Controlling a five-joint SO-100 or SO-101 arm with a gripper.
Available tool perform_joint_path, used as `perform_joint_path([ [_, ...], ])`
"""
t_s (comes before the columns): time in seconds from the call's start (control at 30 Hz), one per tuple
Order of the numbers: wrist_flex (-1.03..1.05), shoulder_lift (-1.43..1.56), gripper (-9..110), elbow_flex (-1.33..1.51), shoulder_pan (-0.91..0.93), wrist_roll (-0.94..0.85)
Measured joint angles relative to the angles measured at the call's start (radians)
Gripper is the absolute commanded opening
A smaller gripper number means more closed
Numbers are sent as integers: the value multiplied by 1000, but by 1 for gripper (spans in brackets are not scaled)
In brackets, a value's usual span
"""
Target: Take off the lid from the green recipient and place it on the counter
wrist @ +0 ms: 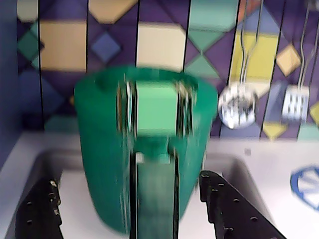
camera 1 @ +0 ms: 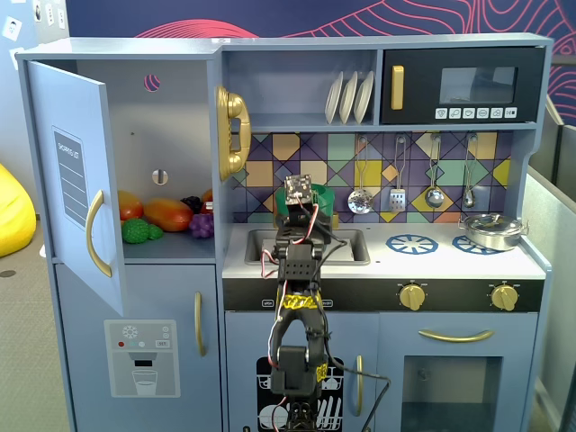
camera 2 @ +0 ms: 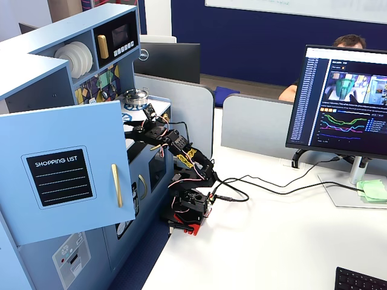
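The green recipient point(wrist: 99, 149) is blurred in the wrist view and stands in the sink basin point(wrist: 60, 164) of the white counter point(wrist: 269, 164). Its lighter ribbed strip point(wrist: 155, 199) faces me, with a light green block at the strip's top. I see its top edge-on and cannot make out the lid as a separate piece. My gripper point(wrist: 124, 178) is open, with one black finger point(wrist: 37, 209) to the left of the pot and the other to the right, both apart from it. In a fixed view the arm hides most of the pot point(camera 1: 331, 200).
A silver metal pot point(camera 1: 490, 230) sits on the right burner ring. A blue burner ring point(camera 1: 412, 243) lies beside the sink. Utensils point(camera 1: 360, 200) hang on the tiled back wall. The fridge door point(camera 1: 76, 180) stands open on the left.
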Motion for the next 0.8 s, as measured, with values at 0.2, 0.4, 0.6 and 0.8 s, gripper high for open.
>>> perform_joint_path([
  [0.2, -75, -106, 28, -54, -12, -17],
  [0.4, -183, -218, 28, -66, -12, -38],
  [0.6, -193, -328, 28, -143, 0, -43],
  [0.8, -193, -353, 28, -176, 18, -43],
])
